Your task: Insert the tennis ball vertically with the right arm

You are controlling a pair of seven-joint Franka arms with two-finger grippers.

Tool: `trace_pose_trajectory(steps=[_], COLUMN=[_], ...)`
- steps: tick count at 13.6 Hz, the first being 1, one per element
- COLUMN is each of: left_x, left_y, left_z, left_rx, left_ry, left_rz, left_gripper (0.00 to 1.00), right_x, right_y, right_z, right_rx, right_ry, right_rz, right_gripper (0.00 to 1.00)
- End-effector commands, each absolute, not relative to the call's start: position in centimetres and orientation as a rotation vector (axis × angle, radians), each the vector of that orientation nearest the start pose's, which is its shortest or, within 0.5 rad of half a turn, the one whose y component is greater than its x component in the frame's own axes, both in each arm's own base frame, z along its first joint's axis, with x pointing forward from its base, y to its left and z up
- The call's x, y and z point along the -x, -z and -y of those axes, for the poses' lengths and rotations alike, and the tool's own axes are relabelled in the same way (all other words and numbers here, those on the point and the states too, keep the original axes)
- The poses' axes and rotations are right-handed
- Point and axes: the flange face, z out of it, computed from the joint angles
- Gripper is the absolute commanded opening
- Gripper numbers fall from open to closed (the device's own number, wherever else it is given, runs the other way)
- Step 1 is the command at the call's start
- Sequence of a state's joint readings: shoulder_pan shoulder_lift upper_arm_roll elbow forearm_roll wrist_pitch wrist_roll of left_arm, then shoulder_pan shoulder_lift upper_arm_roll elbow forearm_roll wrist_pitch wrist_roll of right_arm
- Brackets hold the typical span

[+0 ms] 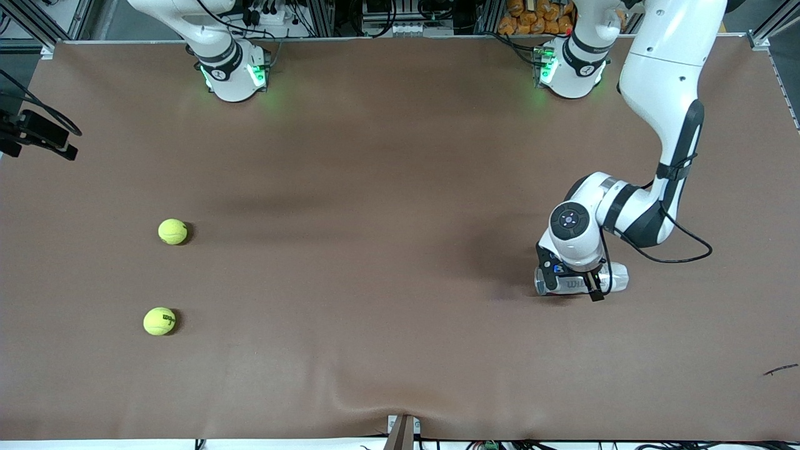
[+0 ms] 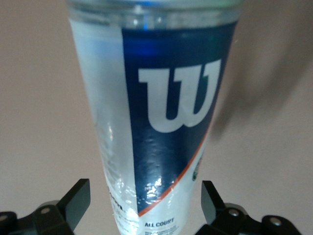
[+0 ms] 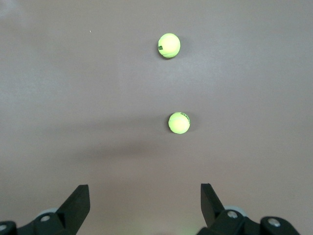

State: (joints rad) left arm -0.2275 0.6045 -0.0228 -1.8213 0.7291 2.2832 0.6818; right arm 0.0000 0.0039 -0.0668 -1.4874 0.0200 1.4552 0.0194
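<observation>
Two yellow-green tennis balls lie on the brown table toward the right arm's end, one [image 1: 172, 231] farther from the front camera than the other [image 1: 159, 321]. Both show in the right wrist view [image 3: 169, 45] [image 3: 179, 122], far below my right gripper [image 3: 145, 205], which is open, empty and held high above them; its fingers show at the left edge of the front view. A clear Wilson ball can [image 1: 615, 277] with a blue label lies on its side toward the left arm's end. My left gripper [image 1: 586, 278] is down over it, open, its fingers [image 2: 78, 198] apart from the can [image 2: 166, 112] on either side.
My black right gripper [image 1: 37, 134] sticks in at the table's edge at the right arm's end. A clamp [image 1: 402, 431] sits at the front edge. A small dark scrap [image 1: 781, 370] lies near the front corner at the left arm's end.
</observation>
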Motion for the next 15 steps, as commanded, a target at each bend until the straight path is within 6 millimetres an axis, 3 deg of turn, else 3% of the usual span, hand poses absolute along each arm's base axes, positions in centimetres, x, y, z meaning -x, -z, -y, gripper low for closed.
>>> trace_pose_trajectory(steps=[1,3,8,11,13,15], left_x=[-62.7,-62.6,-62.6,-63.0,-62.9,-62.8], left_y=[-19.0,-18.5,-18.1,-18.1,-17.7,-17.5], left_z=[14.2,14.3,14.2,13.7,13.3,13.3], left_rx=[1.974,1.986,1.981,1.955,1.959,1.965], left_ry=[-0.339,-0.341,-0.342,-0.34,-0.35,-0.351], left_rz=[-1.738,-1.726,-1.692,-1.688,-1.685,-1.678], left_gripper=[1.0,1.0,1.0,1.0,1.0,1.0], right_x=[-55.7,-57.7,-60.4,-62.2,-62.9,-62.8], right_y=[-63.5,-60.2,-54.0,-48.7,-43.0,-40.2], right_z=[3.4,3.1,1.0,-0.8,-2.9,-1.8], right_rx=[3.108,3.111,3.11,3.112,3.138,3.127], right_ry=[-0.097,-0.156,-0.312,-0.421,-0.597,-0.711], right_rz=[-0.139,-0.132,-0.082,-0.036,0.031,0.012], right_gripper=[1.0,1.0,1.0,1.0,1.0,1.0])
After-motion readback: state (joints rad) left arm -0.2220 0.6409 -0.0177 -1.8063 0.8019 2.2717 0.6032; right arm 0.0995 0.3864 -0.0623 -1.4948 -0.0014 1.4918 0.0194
